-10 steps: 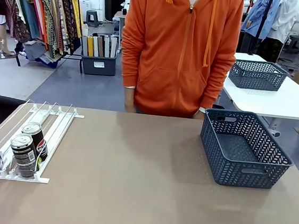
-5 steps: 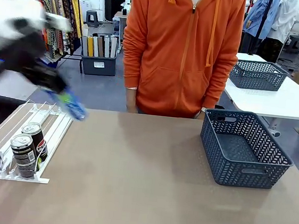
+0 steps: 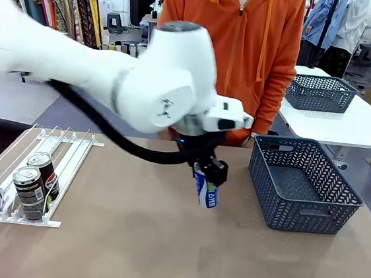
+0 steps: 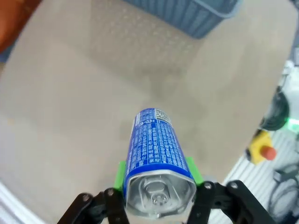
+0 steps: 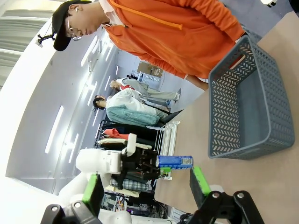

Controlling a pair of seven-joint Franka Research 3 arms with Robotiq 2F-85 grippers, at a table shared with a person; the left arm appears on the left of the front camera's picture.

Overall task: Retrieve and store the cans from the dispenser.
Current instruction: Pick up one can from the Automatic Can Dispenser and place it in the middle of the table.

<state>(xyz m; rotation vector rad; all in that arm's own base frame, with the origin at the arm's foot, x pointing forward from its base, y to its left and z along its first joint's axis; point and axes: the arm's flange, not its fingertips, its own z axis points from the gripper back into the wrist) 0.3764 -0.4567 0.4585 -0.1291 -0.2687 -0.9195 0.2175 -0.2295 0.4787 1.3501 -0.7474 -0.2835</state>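
3 cans (image 3: 29,190) sit at the low end of the dispenser (image 3: 66,141), 1 blue and 2 dark, the same count as 1 second ago, so the rack itself looks unchanged. What has changed is the left arm (image 3: 164,90). It was out of the front view 1 second ago and a blur over the dispenser's far end half a second ago. Now it has swung across the middle of the desk (image 3: 134,246). The left jaws are clamped on a slim blue-and-white can (image 3: 205,187), with the green pads (image 4: 120,173) pressed on either side near its silver top. The can hangs tilted, clear of the desk as far as I can tell, just beside the left wall of the grey basket (image 3: 303,184) and not yet over it. The basket looks empty. The right jaws stand open with nothing between them. A person in an orange hoodie (image 3: 226,64) stands at the far side. To my eye this is the set-down: a short move further down and a release would stand this can on the desk, left of the basket, leaving 3 to fetch.
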